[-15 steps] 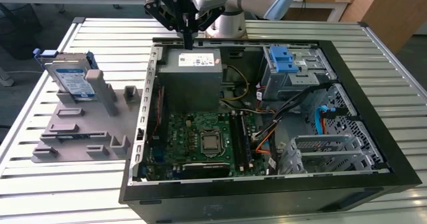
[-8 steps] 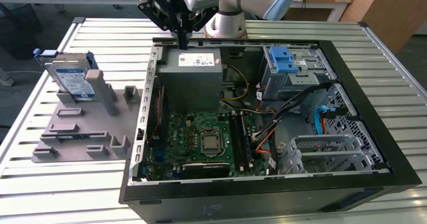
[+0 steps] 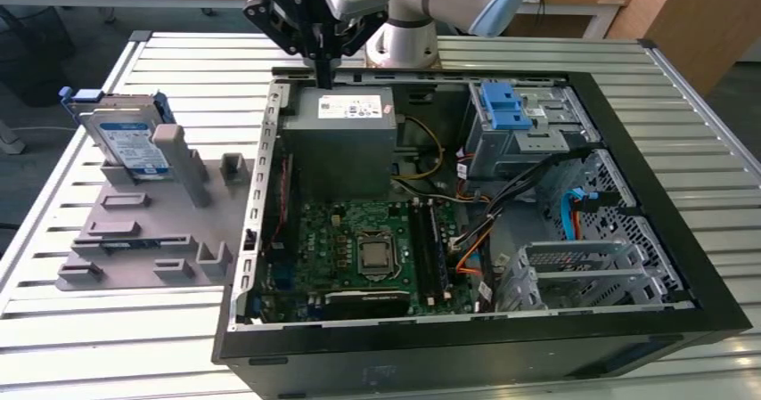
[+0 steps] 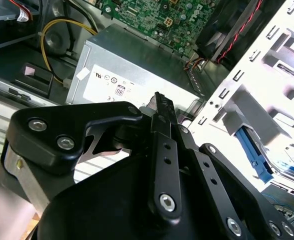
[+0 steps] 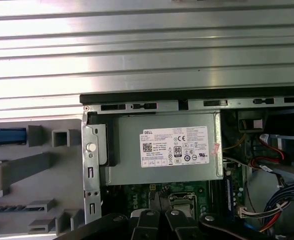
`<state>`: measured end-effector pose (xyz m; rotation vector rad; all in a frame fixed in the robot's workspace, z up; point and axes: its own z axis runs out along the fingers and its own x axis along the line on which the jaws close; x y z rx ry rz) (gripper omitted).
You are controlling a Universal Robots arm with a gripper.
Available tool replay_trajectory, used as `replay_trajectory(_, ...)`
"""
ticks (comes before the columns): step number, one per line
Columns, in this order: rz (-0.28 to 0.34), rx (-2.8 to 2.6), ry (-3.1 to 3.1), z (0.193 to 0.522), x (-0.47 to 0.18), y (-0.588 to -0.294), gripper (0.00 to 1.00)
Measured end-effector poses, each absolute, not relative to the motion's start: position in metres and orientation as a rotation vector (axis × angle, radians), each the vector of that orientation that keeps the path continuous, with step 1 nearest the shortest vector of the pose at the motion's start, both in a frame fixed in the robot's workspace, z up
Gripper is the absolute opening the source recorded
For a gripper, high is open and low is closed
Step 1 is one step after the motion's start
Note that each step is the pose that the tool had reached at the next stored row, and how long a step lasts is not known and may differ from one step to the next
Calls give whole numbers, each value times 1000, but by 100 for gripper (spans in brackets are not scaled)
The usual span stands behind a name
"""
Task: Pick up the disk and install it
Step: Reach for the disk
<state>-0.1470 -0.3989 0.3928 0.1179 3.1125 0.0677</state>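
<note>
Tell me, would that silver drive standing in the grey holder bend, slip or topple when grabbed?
The disk looks like a metal slab, so probably stiff and heavy for its size. Standing on edge in the grey holder, it might tip if nudged sideways. Its smooth faces may be slippery.

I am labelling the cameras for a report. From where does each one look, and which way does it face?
Exterior view: off the arm, high, looking down into the open computer case; the arm and pincer show.
First wrist view: on the arm, facing down onto the power supply; pincer links show.
Second wrist view: on the arm, looking along the pincer.
Shared: all show the power supply.
</note>
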Motion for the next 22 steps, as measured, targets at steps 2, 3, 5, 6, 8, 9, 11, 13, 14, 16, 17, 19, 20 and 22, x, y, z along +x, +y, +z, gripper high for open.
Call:
replay_trajectory(2,68,118,3112,393,-148,-399,11)
replay_trajectory(3,68,118,3113,393,-148,-399,11)
replay_trajectory(5,68,118,3112,393,-149,-399,11)
replay_trajectory(6,68,118,3112,393,-149,-399,11)
replay_trajectory(8,68,118,3112,393,-149,-399,11)
replay_trajectory(9,68,118,3113,393,-149,-399,11)
replay_trajectory(11,68,118,3112,393,-150,-399,11)
replay_trajectory(13,68,118,3112,393,-153,-399,11)
replay_trajectory(14,68,118,3113,393,-153,-399,11)
replay_trajectory(16,68,118,3112,393,-153,-399,11)
replay_trajectory(17,68,118,3112,393,-153,-399,11)
replay_trajectory(19,68,118,3113,393,-154,-399,11)
replay_trajectory(20,68,118,3112,393,-154,-399,11)
replay_trajectory(22,68,118,3113,393,-154,-399,11)
